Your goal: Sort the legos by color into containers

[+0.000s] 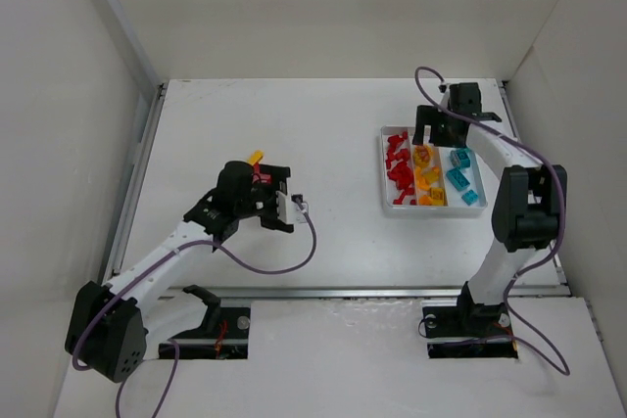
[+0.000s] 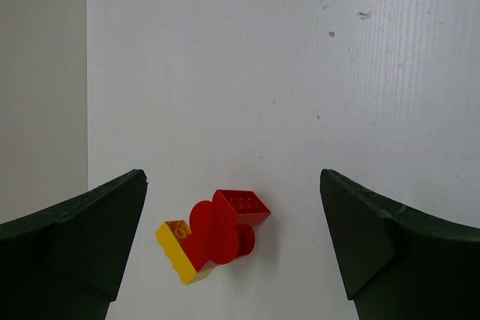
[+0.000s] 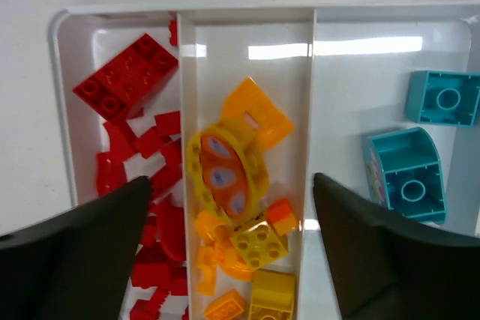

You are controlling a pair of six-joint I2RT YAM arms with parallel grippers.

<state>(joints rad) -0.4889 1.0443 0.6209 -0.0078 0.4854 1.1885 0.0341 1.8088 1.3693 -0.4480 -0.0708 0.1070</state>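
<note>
A small cluster of joined legos, red pieces with one yellow brick point(image 2: 217, 234), lies on the white table; in the top view it is at mid-left point(image 1: 259, 165). My left gripper point(image 2: 232, 177) is open and held well above the cluster without touching it point(image 1: 261, 173). The white tray point(image 1: 416, 210) stands at the right, with red legos point(image 3: 127, 80) in its left compartment, yellow and orange ones point(image 3: 229, 170) in the middle, and cyan ones point(image 3: 409, 177) on the right. My right gripper point(image 3: 231, 179) is open and empty above the middle compartment point(image 1: 431, 142).
White enclosure walls point(image 1: 69, 95) stand at the left, back and right. The tray lies close to the right arm's upright links point(image 1: 519, 208). Purple cables point(image 1: 284, 266) trail from both arms. Bare table point(image 1: 323, 124) lies between the cluster and the tray.
</note>
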